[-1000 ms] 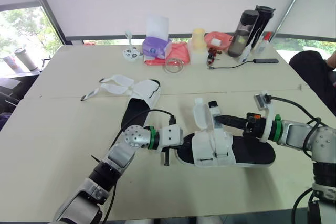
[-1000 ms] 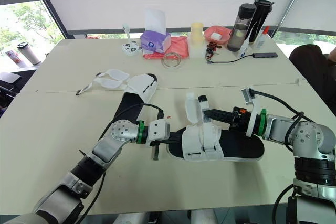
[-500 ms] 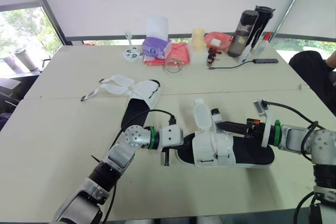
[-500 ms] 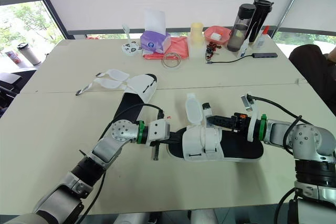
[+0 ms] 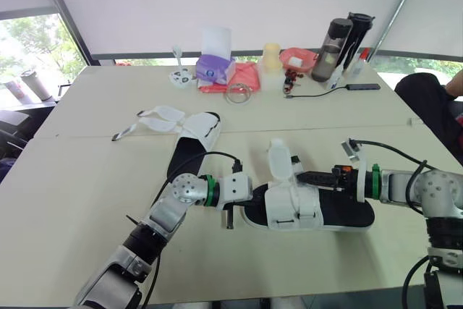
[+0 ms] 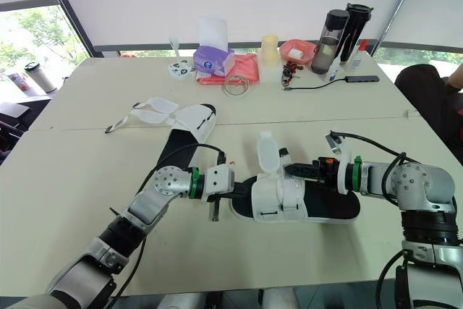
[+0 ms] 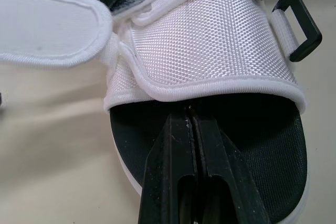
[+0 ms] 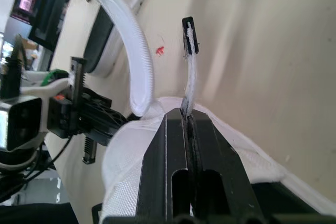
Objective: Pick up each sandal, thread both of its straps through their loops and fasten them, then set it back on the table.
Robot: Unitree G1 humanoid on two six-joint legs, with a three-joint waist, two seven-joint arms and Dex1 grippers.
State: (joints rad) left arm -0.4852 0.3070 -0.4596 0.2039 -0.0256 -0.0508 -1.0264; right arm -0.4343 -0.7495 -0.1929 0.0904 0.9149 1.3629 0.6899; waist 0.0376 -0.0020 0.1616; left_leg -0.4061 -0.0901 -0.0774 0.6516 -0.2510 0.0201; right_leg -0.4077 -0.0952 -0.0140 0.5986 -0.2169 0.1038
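Note:
A black-soled sandal (image 5: 340, 211) with white straps lies on the table in front of me. My left gripper (image 5: 248, 205) is shut, its tips (image 7: 190, 113) lying on the black insole at the toe, just under the white front band (image 7: 210, 40). My right gripper (image 5: 299, 176) is shut on a thin white tab (image 8: 192, 80) that ends in a black loop (image 8: 187, 27), holding it up above the sandal's middle. Beside it a wide white strap flap (image 5: 278, 159) stands upright and unfastened. A second sandal (image 5: 197, 142) lies further back on the left, its white straps (image 5: 160, 115) spread open on the table.
Along the far edge stand a purple tissue box (image 5: 214, 65), a pink cloth (image 5: 244, 76), a glass ring (image 5: 238, 92), a cup (image 5: 271, 56), a red bowl (image 5: 299, 56), two dark bottles (image 5: 340, 34) and a black cable (image 5: 325, 90). A person sits at the right edge (image 5: 452, 85).
My right gripper has come down and slightly left with the loop tab, closer to the sandal's upper. The left gripper and both sandals stay where they were.

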